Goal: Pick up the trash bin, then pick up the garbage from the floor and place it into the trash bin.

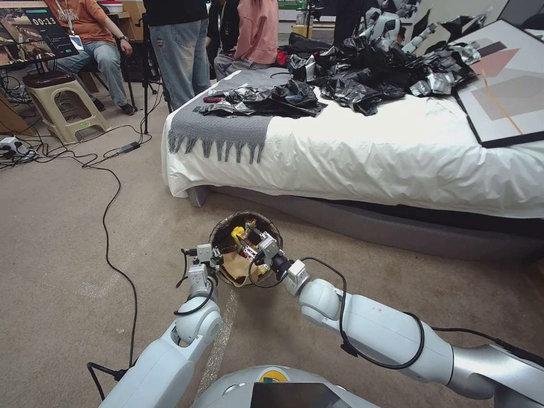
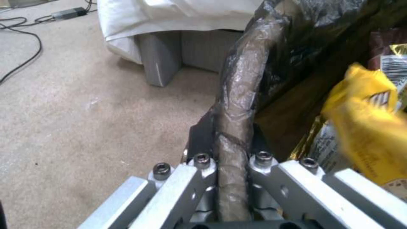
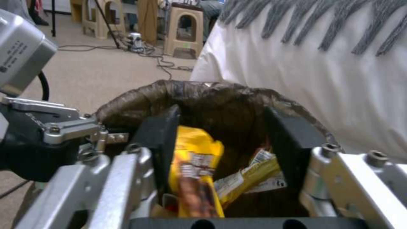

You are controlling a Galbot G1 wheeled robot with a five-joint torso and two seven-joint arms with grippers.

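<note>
Pinching the trash bin (image 1: 245, 222) rim w/ jaws pressed on it, left gripper (image 2: 231, 165) is holding it by the bed (image 1: 396, 153). Right gripper (image 3: 229, 140), jaws spread, is hanging over bin w/ yellow wrapper (image 3: 193, 171) between.

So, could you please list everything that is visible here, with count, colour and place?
trash bin: one, dark brown bag over the rim, on carpet before the bed.
yellow wrapper: one, yellow, between the open right fingers, over the bin.
brown paper bag: one, brown, at the bin's near rim.
bed: one, white cover.
grey blanket: one, fringed, on the bed.
black plastic sheets: several, glossy black, on the bed.
stool: one, beige, far left.
cables: several, black, on carpet.
left gripper: shut on the bin's rim.
right gripper: open, above the bin.
</note>
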